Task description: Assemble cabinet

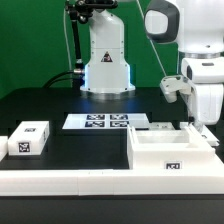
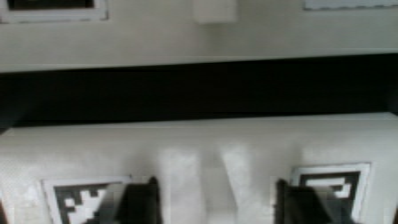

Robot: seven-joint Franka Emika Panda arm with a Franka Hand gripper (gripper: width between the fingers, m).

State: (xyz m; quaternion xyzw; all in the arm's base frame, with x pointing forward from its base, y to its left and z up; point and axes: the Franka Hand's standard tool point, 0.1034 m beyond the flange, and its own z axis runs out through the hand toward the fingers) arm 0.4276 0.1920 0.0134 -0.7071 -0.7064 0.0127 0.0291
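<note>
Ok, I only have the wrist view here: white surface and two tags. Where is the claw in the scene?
Observer: The claw hangs at the right end of the cabinet, on the exterior view's right.
Operator: Any loose part outside the cabinet?
Observer: Yes, one small white block with a tag sits apart on the exterior view's left.
Operator: Anything between the two?
Observer: The marker board lies flat between them, farther back.
</note>
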